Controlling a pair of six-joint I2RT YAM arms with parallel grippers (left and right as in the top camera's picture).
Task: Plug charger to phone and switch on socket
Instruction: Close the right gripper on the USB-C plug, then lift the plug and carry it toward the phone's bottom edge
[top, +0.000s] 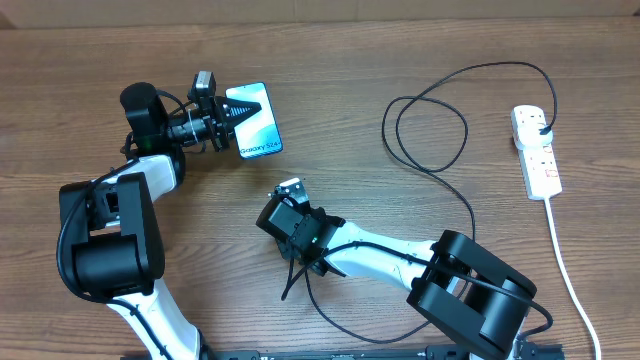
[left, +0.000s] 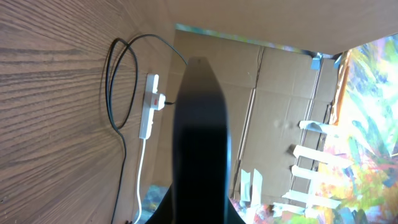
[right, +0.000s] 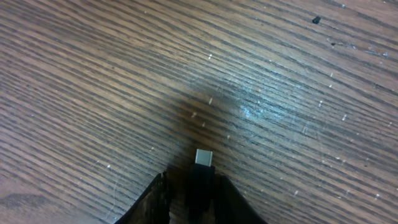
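Holding the charger (right: 204, 157) straight matters most here. The right gripper (right: 190, 182) is still narrowing around its black connector, and the silver tip pokes out just above the worktop (right: 280, 74). At the far left, the left gripper (top: 232, 116) is clamped on one edge of the phone (top: 258, 128), screen up. The phone's port cannot be made out, so bring the tip in slowly, level and square to the edge. The socket (top: 536, 150) lies well apart on the right.
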